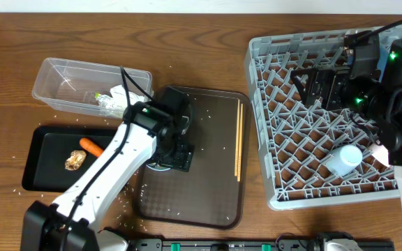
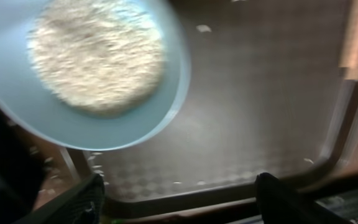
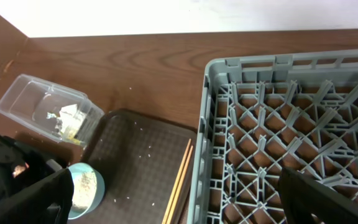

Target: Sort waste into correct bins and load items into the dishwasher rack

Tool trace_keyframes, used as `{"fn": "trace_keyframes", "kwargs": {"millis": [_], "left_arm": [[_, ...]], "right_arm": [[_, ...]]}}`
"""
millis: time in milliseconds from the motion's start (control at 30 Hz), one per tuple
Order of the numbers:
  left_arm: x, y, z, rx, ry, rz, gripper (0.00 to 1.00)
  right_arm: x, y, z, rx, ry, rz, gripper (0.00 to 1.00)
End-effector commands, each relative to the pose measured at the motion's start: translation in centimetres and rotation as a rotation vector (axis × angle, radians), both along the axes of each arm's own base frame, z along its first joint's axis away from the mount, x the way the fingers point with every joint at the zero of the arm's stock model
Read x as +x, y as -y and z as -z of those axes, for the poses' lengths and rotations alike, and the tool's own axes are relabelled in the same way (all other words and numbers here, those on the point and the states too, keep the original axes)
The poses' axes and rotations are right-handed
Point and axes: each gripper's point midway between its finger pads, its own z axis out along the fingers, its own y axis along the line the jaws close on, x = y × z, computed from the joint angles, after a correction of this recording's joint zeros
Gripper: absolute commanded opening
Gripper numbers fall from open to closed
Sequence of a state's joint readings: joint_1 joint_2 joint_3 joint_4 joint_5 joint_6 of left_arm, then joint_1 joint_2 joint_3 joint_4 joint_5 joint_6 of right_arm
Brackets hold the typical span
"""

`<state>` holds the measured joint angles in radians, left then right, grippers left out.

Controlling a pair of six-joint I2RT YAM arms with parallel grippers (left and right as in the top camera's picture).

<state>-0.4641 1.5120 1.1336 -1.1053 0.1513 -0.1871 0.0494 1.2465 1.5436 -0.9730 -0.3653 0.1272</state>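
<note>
**Rice-laden cup waits under the left arm**

The light blue cup stands upright on the dark brown serving tray, toward its left side, with a mound of white rice inside. My left gripper hangs above and a little to one side of it, fingers spread wide and holding nothing. The cup lies outside the gap between them. The left wrist view is blurred, so I cannot tell how near the tips are to the rim. My right gripper hovers over the dishwasher rack, also wide apart and empty.

I judge the cup to be small, light and stiff, with a smooth wall that could slip under a loose pinch. The load is the trouble: any tilt would shed grains onto a tray already speckled with them. I would take it at the rim, one finger inside the wall and one outside, or span the body low down. Either way I would keep it level until it is over a bin. The clear tub and the black tray both stand to the left on the surface, and the chopsticks lie well apart from the cup, near the tray's right edge
</note>
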Motion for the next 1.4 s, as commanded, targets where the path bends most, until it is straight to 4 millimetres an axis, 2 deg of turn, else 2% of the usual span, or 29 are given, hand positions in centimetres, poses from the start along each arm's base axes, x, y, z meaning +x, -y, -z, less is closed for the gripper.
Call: {"fn": "trace_keyframes", "kwargs": {"millis": [0, 133, 333, 500, 600, 733, 967, 1133, 1200, 1367], "left_arm": [[1.6, -3.3, -0.1, 0.140, 0.076, -0.117, 0.78], [2.6, -4.8, 0.1, 0.139, 0.089, -0.185, 0.76], [3.2, -6.8, 3.1, 0.135, 0.101, -0.237, 0.66], [3.6, -7.4, 3.9, 0.130, 0.119, -0.222, 0.65], [4.2, -7.0, 3.9, 0.109, 0.145, -0.181, 0.65], [4.5, -5.4, 4.2, 0.014, 0.150, -0.147, 0.64], [4.3, -6.3, 5.6, 0.058, 0.166, -0.150, 0.56], [4.8, -6.2, 5.5, 0.058, 0.187, -0.152, 0.56], [4.5, -5.6, 5.4, 0.020, 0.169, -0.148, 0.56], [4.5, -4.9, 3.7, -0.016, 0.153, -0.132, 0.56]], "right_arm": [[-0.1, -0.2, -0.3, 0.009, -0.001, 0.005, 0.98], [-0.1, -0.2, -0.3, 0.009, -0.002, 0.005, 0.98], [-0.1, -0.2, -0.2, 0.020, -0.010, 0.014, 0.99], [-0.1, -0.2, -0.2, 0.020, -0.010, 0.014, 0.98], [-0.1, -0.2, -0.2, 0.022, -0.012, 0.016, 0.99], [-0.2, -0.2, -0.1, 0.022, -0.017, 0.016, 0.98], [-0.5, -0.2, 0.2, 0.020, -0.037, 0.016, 0.99], [-0.5, -0.2, 0.2, 0.020, -0.037, 0.016, 0.99], [-0.5, -0.2, 0.2, 0.020, -0.037, 0.016, 0.99], [-0.5, -0.2, 0.2, 0.020, -0.037, 0.016, 0.99]]}}
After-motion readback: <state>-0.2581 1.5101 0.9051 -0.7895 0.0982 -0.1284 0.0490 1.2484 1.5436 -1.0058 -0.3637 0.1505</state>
